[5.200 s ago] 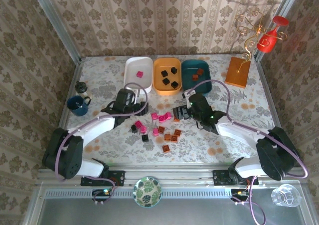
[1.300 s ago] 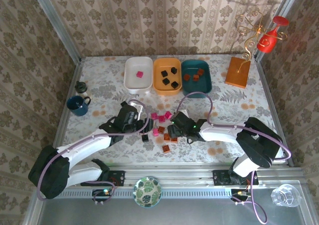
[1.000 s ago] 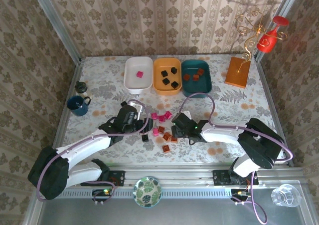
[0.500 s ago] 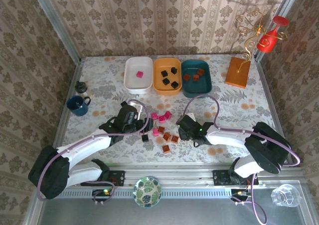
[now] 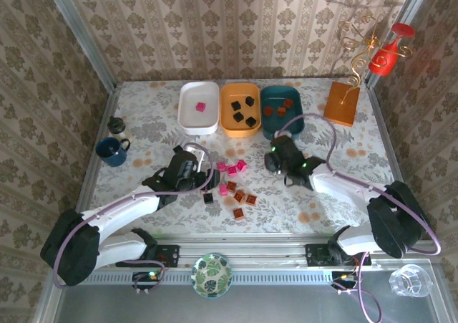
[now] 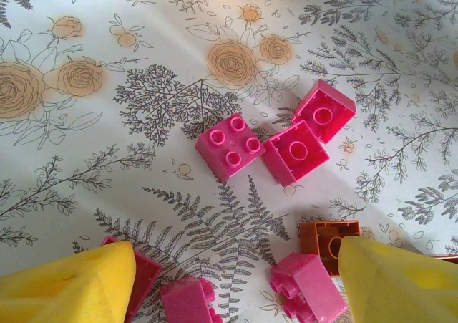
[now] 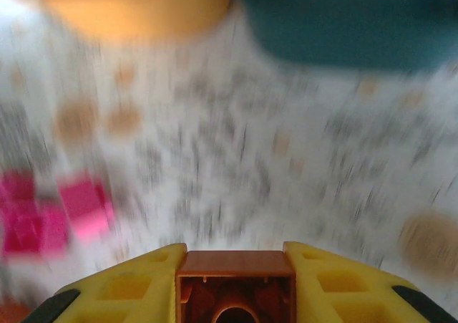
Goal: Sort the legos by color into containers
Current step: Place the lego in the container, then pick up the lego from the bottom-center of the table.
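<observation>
Transport of one brown lego (image 7: 235, 288) to its container is the step in hand. The right gripper (image 5: 273, 160) is closed on this lego, which sits clamped between the yellow fingers (image 7: 136, 288) with its hollow side toward the wrist camera. In the top view the right gripper hangs over the bench (image 5: 150, 115), near the front edge of the teal tray (image 5: 274, 94) and apart from it. The right wrist view is blurred beyond the fingers, with a teal mass at upper right and an orange mass at upper left. The teal tray holds three brown legos, the orange tray (image 5: 233, 122) three black ones and the white tray (image 5: 197, 121) one pink one, so the teal tray is judged the correct destination. The next move calls for carrying the lego past the teal rim, centring it above bare tray floor, then parting the fingers. Release short of the rim would drop the lego on the bench. The left gripper (image 6: 232, 283) stands open and low over the loose pile, with a pink lego (image 6: 308, 296) close to its right finger and a pink cluster (image 6: 295, 152) of three just ahead. Its next move is judged to be closure on one pink lego only, clear of the loose brown lego (image 6: 329, 238), followed by delivery to the white tray.
</observation>
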Robot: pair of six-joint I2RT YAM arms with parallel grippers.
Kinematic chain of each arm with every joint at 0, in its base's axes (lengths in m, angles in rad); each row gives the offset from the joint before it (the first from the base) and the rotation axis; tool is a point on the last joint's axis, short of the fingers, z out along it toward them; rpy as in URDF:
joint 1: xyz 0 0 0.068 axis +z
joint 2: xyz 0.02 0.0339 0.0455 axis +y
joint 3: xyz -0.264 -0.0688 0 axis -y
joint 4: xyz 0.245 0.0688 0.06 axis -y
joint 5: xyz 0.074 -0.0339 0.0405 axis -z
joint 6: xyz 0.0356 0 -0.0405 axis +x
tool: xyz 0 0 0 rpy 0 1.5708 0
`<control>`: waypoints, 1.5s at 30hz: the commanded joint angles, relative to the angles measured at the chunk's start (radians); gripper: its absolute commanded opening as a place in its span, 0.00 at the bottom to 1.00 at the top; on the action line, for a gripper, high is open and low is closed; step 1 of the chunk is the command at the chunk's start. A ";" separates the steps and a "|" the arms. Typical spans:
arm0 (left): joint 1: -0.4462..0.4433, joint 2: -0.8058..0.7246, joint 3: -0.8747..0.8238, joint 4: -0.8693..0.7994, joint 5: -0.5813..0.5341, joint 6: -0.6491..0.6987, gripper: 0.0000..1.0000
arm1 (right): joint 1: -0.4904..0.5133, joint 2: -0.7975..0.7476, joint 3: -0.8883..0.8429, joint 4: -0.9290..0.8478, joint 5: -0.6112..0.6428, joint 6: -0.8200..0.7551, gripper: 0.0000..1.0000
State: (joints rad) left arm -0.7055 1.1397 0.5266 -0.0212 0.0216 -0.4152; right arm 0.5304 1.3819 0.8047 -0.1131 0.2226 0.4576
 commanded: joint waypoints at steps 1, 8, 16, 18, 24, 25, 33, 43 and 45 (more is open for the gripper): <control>0.002 -0.014 0.021 -0.011 0.000 0.003 0.76 | -0.105 0.073 0.109 0.109 -0.045 -0.035 0.36; 0.002 -0.060 0.006 -0.027 -0.009 0.000 0.76 | -0.250 0.421 0.407 0.123 -0.098 -0.037 0.37; 0.002 -0.064 0.003 -0.038 -0.010 -0.002 0.76 | -0.307 0.658 0.648 0.025 -0.146 -0.042 0.46; 0.001 -0.064 0.000 -0.039 -0.014 -0.002 0.76 | -0.316 0.651 0.664 0.008 -0.163 -0.052 0.53; 0.002 -0.066 -0.014 -0.041 -0.020 -0.010 0.77 | -0.316 0.449 0.557 0.002 -0.203 -0.076 0.70; 0.002 -0.066 -0.018 -0.034 -0.016 -0.012 0.77 | -0.311 0.387 0.504 0.016 -0.220 -0.069 0.71; -0.005 -0.008 -0.010 -0.002 -0.006 -0.019 0.76 | -0.046 -0.085 0.060 0.015 -0.172 -0.144 0.78; 0.030 -0.063 -0.060 0.016 -0.055 -0.022 0.76 | 0.278 -0.233 -0.153 -0.145 -0.156 -0.309 0.85; 0.038 -0.064 -0.061 0.020 -0.052 -0.023 0.76 | 0.299 -0.203 -0.166 -0.136 -0.175 -0.312 0.85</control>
State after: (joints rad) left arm -0.6792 1.0939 0.4759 -0.0208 -0.0139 -0.4198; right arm 0.8104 1.1725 0.6525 -0.2188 0.0444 0.2058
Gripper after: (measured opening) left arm 0.765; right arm 0.849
